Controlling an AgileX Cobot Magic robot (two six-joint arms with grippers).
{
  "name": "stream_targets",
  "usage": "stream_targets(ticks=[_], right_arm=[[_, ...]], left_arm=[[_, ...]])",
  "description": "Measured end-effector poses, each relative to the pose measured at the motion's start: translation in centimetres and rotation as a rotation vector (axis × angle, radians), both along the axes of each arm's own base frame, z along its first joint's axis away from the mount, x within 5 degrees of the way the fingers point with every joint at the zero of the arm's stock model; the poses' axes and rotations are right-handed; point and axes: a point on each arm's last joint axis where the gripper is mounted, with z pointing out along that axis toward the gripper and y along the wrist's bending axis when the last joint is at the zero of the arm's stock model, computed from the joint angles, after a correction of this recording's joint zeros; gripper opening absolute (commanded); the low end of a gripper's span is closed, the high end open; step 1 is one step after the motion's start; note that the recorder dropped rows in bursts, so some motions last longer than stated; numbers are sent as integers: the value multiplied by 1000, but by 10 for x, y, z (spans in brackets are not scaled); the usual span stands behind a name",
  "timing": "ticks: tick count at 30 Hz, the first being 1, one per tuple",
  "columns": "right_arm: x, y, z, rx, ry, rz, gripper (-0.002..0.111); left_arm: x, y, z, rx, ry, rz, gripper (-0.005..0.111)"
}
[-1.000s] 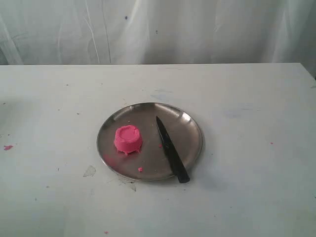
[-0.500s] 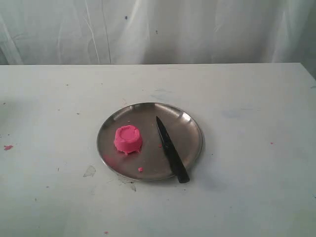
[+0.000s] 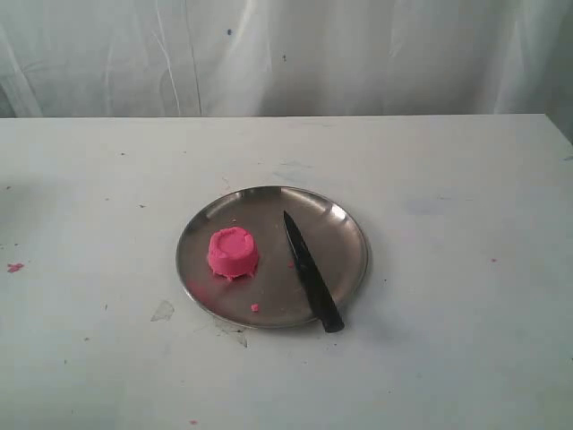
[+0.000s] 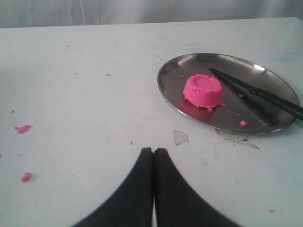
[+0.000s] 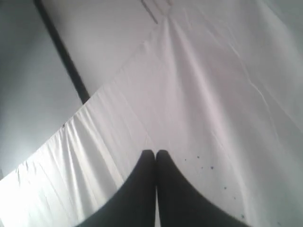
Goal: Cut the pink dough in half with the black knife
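My left hand (image 4: 153, 152) and right hand (image 5: 155, 153) are closed, empty. The squat bright pink dough lump (image 3: 233, 253) lies near the slim black knife (image 3: 312, 271).

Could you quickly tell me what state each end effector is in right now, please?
Left end effector: closed, holding nothing.
Right end effector: closed, holding nothing.

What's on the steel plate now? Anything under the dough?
The steel plate holds the pink dough, one uncut lump, the black knife, handle end over the rim, and pink crumbs. Under the dough is hidden.
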Motion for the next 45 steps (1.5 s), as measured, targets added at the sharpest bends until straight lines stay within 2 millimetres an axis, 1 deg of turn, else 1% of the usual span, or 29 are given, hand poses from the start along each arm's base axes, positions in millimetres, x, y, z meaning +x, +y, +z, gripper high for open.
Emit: stream_targets(ticks=[2, 4, 8, 10, 12, 14, 16, 20, 23, 26, 29, 32, 33, 35, 36, 37, 38, 40, 41, 42, 43, 44, 45], right_arm=[[-10, 3, 24, -76, -42, 1, 0], [-13, 6, 47, -176, -51, -25, 0], [-3, 14, 85, -404, -30, -74, 0], [8, 18, 105, -512, -3, -69, 0], [22, 23, 122, -558, 24, -37, 0], [39, 25, 131, -586, 60, -23, 0], [60, 27, 135, -607, 108, -13, 0], [101, 30, 130, -628, 215, 7, 0], [121, 31, 122, -631, 278, 7, 0], [129, 32, 119, -649, 293, 8, 0], [133, 33, 117, -715, 265, -8, 0], [136, 33, 108, -725, 249, -18, 0], [138, 33, 101, -737, 246, -25, 0], [144, 30, 87, -704, 263, -66, 0], [147, 28, 81, -657, 284, -84, 0], [151, 24, 70, -657, 320, -144, 0], [154, 20, 64, -619, 365, -180, 0], [161, 14, 46, -656, 489, -266, 0], [163, 13, 38, -688, 556, -280, 0], [165, 18, 21, -775, 669, -246, 0], [165, 22, 15, -810, 709, -217, 0], [165, 31, 3, -878, 781, -139, 0], [166, 35, 0, -901, 799, -109, 0]], left_arm=[[0, 0, 0, 0, 0, 0, 0], [0, 0, 0, 0, 0, 0, 0], [0, 0, 0, 0, 0, 0, 0], [0, 0, 0, 0, 0, 0, 0], [0, 0, 0, 0, 0, 0, 0], [0, 0, 0, 0, 0, 0, 0], [0, 0, 0, 0, 0, 0, 0], [0, 0, 0, 0, 0, 0, 0], [0, 0, 0, 0, 0, 0, 0], [0, 0, 0, 0, 0, 0, 0], [0, 0, 0, 0, 0, 0, 0], [0, 0, 0, 0, 0, 0, 0], [0, 0, 0, 0, 0, 0, 0], [0, 0, 0, 0, 0, 0, 0], [0, 0, 0, 0, 0, 0, 0], [0, 0, 0, 0, 0, 0, 0], [0, 0, 0, 0, 0, 0, 0], [0, 0, 0, 0, 0, 0, 0], [0, 0, 0, 0, 0, 0, 0], [0, 0, 0, 0, 0, 0, 0], [0, 0, 0, 0, 0, 0, 0], [0, 0, 0, 0, 0, 0, 0], [0, 0, 0, 0, 0, 0, 0]])
